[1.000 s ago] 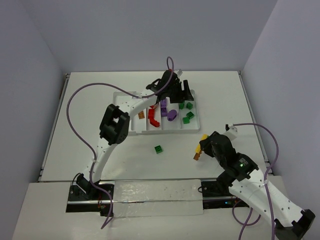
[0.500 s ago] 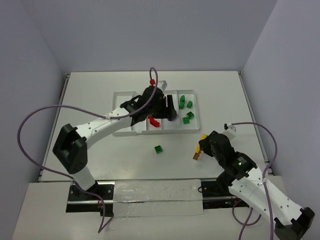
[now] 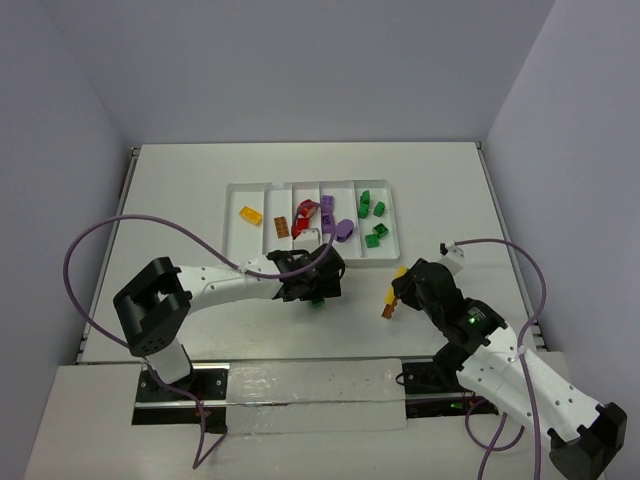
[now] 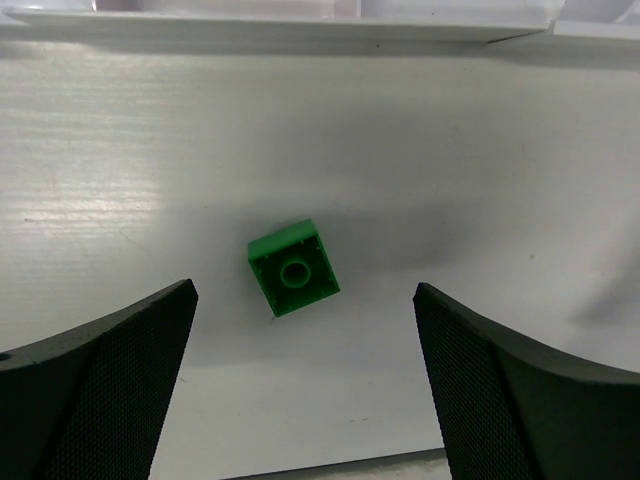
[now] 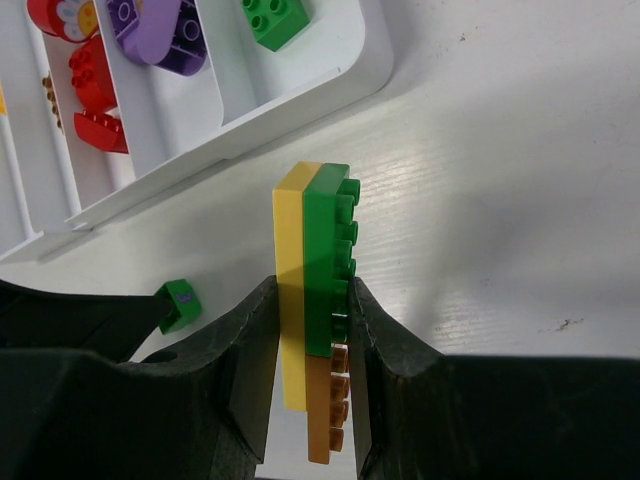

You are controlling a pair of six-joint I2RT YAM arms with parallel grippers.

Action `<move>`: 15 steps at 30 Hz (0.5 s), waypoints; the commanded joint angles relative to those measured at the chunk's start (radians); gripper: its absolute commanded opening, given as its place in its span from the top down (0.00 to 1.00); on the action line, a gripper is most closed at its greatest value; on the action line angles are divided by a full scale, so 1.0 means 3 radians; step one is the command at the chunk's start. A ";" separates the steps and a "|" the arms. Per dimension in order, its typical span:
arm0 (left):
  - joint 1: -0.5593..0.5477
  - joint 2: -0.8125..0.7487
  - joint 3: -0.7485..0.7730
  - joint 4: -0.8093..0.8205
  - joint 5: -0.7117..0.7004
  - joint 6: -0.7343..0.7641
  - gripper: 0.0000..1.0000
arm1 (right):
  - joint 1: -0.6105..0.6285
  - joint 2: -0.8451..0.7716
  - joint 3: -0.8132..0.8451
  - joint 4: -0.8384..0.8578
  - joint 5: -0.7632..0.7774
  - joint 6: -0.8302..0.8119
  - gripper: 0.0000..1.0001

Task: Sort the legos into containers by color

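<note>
Left pincer (image 4: 305, 292) agape above green lego (image 4: 293, 268), right pincer (image 5: 312, 290) tight around stack (image 5: 315, 230); tray (image 3: 242, 238) (seemingly colour-sorted bricks (image 3: 343, 229)) beyond.

The white desk (image 3: 180, 200) has a faint streaked grain and carries two things. A shallow white tray (image 3: 229, 215) (five narrow compartments side by side) sits flat on its far middle part, its long side running left to right. Nearer the arms, apart from the tray's near rim, one small green brick (image 4: 293, 280) lies loose on the bare surface, turned slightly askew, a single round ring showing on its upper face
</note>
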 commanded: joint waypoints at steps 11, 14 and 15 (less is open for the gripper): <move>-0.0053 0.0247 0.0140 -0.0074 -0.0116 -0.0488 0.23 | -0.0009 0.0072 0.0147 0.0194 -0.0032 -0.0107 1.00; -0.0053 0.0347 0.0218 -0.0203 -0.0134 -0.0573 0.27 | -0.0009 0.0057 0.0134 0.0198 -0.0038 -0.0105 1.00; -0.0054 0.0378 0.0234 -0.0210 -0.0120 -0.0574 0.27 | -0.0009 0.0053 0.0135 0.0194 -0.0042 -0.0110 1.00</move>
